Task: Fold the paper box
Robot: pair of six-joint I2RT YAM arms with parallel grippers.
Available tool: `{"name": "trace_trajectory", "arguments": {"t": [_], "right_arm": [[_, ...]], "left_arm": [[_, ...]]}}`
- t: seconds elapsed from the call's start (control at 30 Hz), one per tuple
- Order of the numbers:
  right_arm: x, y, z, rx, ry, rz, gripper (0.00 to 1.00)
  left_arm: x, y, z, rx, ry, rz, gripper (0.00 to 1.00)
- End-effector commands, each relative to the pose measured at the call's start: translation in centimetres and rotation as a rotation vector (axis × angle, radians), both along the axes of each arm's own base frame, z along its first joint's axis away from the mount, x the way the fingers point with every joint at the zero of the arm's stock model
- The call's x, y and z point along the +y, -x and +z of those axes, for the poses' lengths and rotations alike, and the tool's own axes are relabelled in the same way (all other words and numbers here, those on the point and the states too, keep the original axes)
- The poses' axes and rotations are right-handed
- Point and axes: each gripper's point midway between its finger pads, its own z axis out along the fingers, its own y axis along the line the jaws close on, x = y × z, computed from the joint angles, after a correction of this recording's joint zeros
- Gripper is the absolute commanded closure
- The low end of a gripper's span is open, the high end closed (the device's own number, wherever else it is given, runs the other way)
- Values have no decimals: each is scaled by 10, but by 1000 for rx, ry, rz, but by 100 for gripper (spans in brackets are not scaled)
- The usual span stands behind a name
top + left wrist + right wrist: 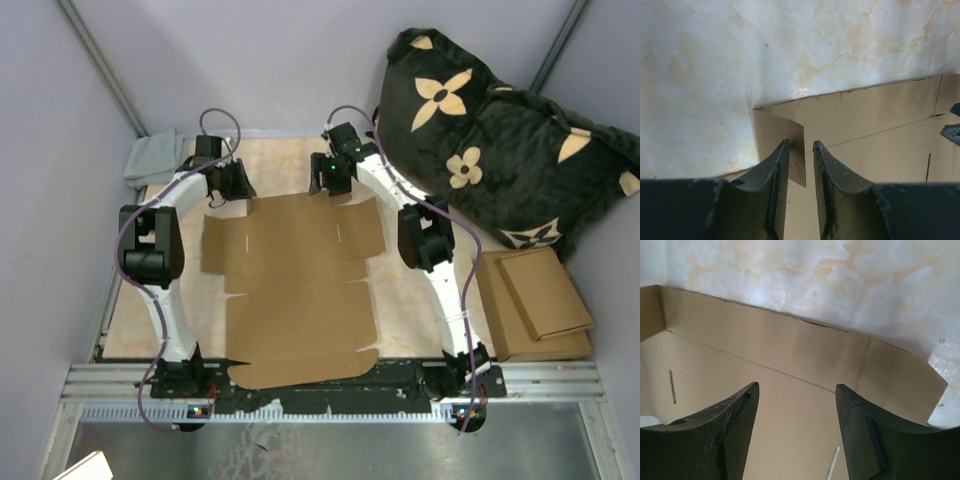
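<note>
The paper box (295, 290) lies as a flat brown die-cut sheet in the middle of the marble table, its rounded tab at the near edge. My left gripper (228, 188) is low at the sheet's far left corner. In the left wrist view its fingers (801, 142) stand a narrow gap apart, and a small corner flap (777, 132) stands up there, its edge in the gap against the left finger. My right gripper (330, 182) hovers over the far edge, wide open (796, 386) above the far flap (765, 345), with nothing between its fingers.
A black cushion with tan flowers (500, 150) fills the back right. Stacked thicker cardboard pieces (535, 300) lie at the right. A grey cloth (155, 158) sits at the back left corner. A thin slot is cut through the sheet near the right gripper.
</note>
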Motion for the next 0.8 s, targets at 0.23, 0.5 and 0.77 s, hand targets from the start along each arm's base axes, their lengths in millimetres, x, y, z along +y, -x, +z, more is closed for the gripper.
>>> {"name": "trace_trajectory", "arguments": {"t": [0.23,0.5,0.77], "right_arm": [[-28,-16,75,-193,35,-114,40],[-67,-29,71,-168,56,-243,47],[-85,-33,34,-90,142,-281,40]], "left_arm": [[-13,-11,-14,36,44,4,68],[-14,-6,-34,79,43,9,67],[-12,1,-20,70,37,9,65]]}}
